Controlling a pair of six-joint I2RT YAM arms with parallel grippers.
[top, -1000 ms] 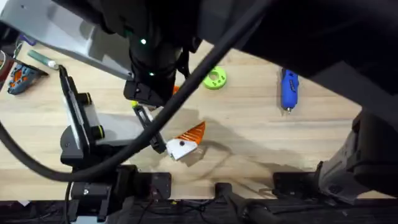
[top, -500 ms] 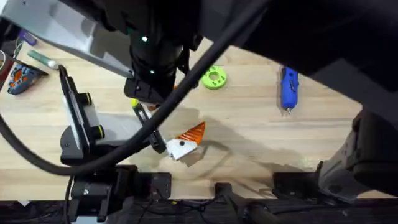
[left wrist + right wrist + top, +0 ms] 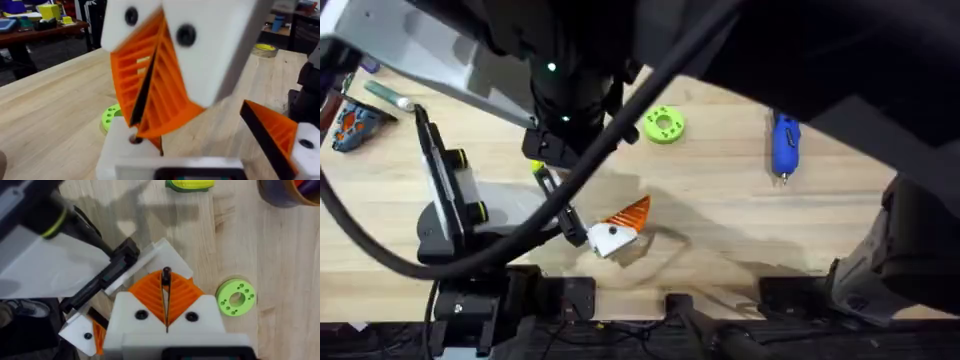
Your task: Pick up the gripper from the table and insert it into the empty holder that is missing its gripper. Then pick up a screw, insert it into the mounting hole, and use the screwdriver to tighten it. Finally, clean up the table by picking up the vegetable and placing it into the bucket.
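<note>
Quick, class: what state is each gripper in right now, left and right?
Left gripper: open.
Right gripper: shut; a thin dark piece shows at its tips, and I cannot tell what it is.

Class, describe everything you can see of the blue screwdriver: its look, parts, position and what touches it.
The screwdriver is bright blue and pen-shaped, with a smooth plastic-looking body and a thin metal tip. It lies flat on the pale wooden table toward the right side in the overhead view, lengthwise, its tip pointing toward the arms' bases. Its far end is hidden behind a dark blurred arm near the camera. Nothing grips it; it rests alone, to the right of the lime-green disc.
</note>
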